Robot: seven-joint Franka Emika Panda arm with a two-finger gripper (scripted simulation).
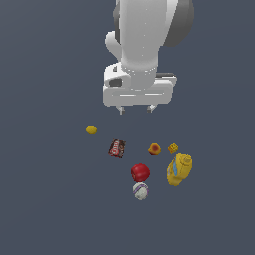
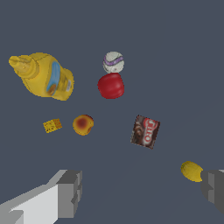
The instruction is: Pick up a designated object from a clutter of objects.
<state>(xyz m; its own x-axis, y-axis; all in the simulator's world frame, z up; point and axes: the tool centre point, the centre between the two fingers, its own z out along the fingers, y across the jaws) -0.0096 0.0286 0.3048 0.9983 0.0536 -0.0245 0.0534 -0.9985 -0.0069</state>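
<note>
The gripper [image 1: 135, 108] hangs above the desk [image 1: 45, 199] with its fingers [image 2: 70, 192] spread wide, holding nothing. The brown box [image 1: 117, 148] lies flat beyond them, apart from the red ball [image 1: 141, 172]. Both views show the box's white-and-red label and the blue label on the yellow bottle [image 2: 43, 76].

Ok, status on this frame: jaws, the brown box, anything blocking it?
Gripper open, empty, above the clutter. Flat dark-brown box with red-white label untouched, lying clear. Red ball nearby, not touching.
</note>
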